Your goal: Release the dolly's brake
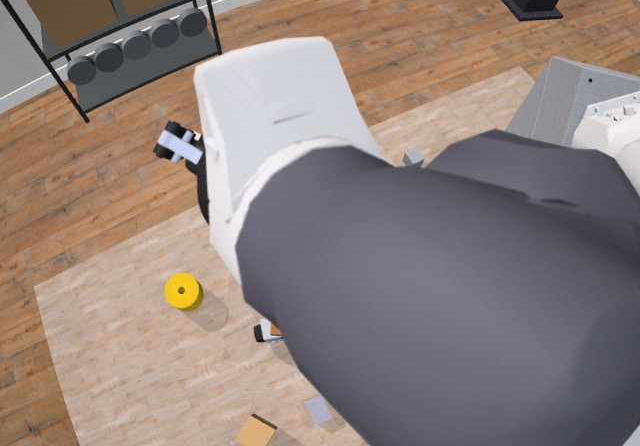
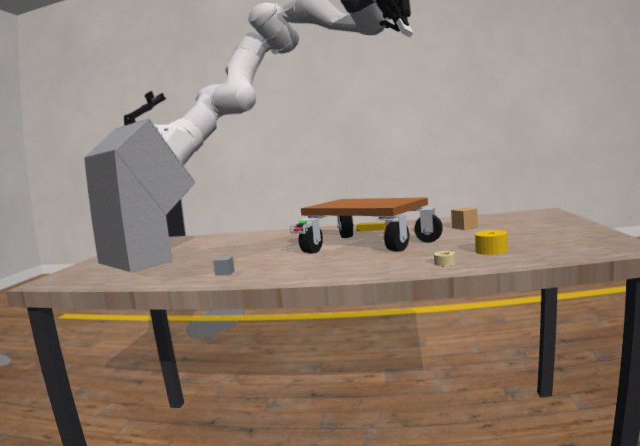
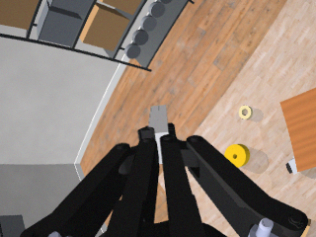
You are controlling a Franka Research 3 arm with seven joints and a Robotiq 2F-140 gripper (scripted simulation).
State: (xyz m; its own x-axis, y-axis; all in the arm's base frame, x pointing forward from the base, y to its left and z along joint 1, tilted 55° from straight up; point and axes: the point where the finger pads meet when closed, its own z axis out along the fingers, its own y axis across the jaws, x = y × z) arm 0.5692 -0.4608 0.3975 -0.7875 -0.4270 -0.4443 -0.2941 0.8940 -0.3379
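The dolly (image 2: 364, 206) stands on all its casters on the table, with a brown deck. Its front left caster carries the brake pedal (image 2: 299, 225); the red end sits a little lower than the green end. My gripper (image 2: 402, 20) is high above the table, far from the dolly, shut on a thin white and grey piece. In the wrist view the gripper's (image 3: 158, 133) fingers are closed on this piece, with the deck's edge (image 3: 300, 128) far below at the right. In the top view my arm hides almost all of the dolly; only one caster (image 1: 266, 331) shows.
On the table are a yellow spool (image 2: 491, 241), a small tan ring (image 2: 443, 257), a tan box (image 2: 463, 218), a grey cube (image 2: 223, 265) and a flat yellow bar (image 2: 369, 226) behind the dolly. The grey robot base (image 2: 131, 198) stands at the left. A shelf (image 1: 118, 28) stands on the floor.
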